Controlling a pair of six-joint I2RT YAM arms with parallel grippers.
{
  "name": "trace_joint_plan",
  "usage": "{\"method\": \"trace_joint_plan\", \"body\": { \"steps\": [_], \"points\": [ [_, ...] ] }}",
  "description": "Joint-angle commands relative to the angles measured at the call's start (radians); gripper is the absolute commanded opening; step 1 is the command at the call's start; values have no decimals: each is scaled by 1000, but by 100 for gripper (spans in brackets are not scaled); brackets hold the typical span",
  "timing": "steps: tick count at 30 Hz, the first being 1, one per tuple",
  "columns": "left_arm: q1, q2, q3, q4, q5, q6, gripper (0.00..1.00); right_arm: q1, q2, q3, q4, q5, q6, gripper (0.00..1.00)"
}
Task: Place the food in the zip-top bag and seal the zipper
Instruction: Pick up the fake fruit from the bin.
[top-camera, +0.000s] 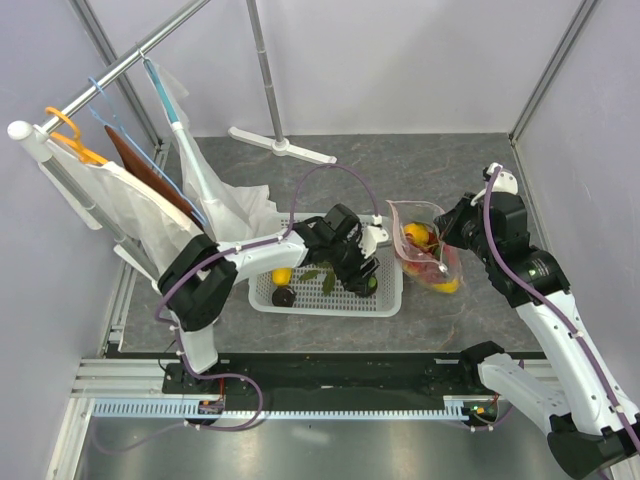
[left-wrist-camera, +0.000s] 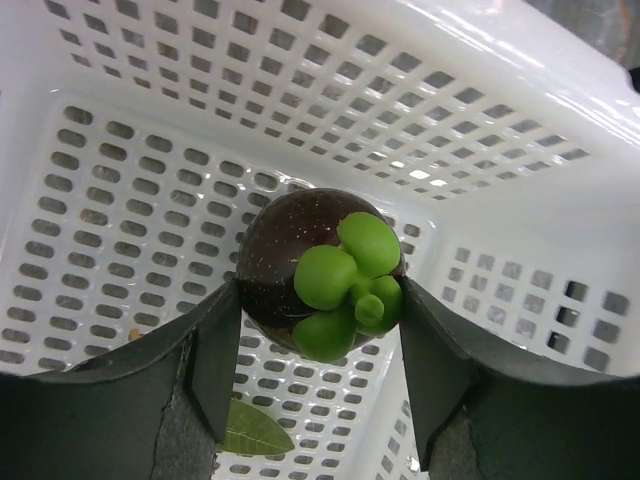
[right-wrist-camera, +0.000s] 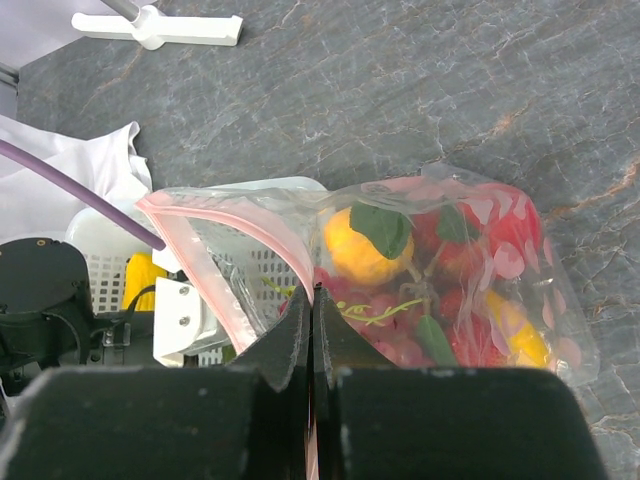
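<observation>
Looks like a robotics lab test cell. Boxed in by plain pale wall panels (top-camera: 400, 60) on metal frame posts (top-camera: 545, 70). Fitted with a dark stone-patterned bench (top-camera: 420, 170), slotted cable duct (top-camera: 270, 408) along the near edge, and a staged clothes rail (top-camera: 130, 60).

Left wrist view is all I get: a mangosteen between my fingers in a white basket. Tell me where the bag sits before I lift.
Observer: The zip-top bag stands just past the right end of the basket.
Operator: Confirm its mouth is open.
Observer: Open. The right gripper is shut on the zipper, holding that edge up.
Operator: Report what else waits in the basket.
Observer: A yellow corn cob and another mangosteen lie at its left end.
</observation>
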Motion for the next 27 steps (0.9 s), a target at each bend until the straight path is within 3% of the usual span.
{"method": "trace_joint_plan", "body": {
  "steps": [1, 6, 12, 16, 21, 27],
  "points": [
    [60, -91, 17, -2, 116, 41, 50, -4, -16, 18, 19, 10, -9, 0],
    [124, -295, 30, -160, 178, 99, 50, -4, -17, 6, 26, 7, -4, 0],
    [124, -402, 189, -223, 210, 65, 51, -3, -16, 0, 32, 1, 8, 0],
    [106, -327, 366, -182, 196, -45, 51, -3, -16, -2, 35, -8, 14, 0],
    [9, -160, 611, -166, 118, -71, 52, -3, -11, 6, 35, -5, 13, 0],
    [-14, 1, 737, -232, 57, -42, 56, -4, -13, 32, 23, 4, 10, 0]
  ]
}}
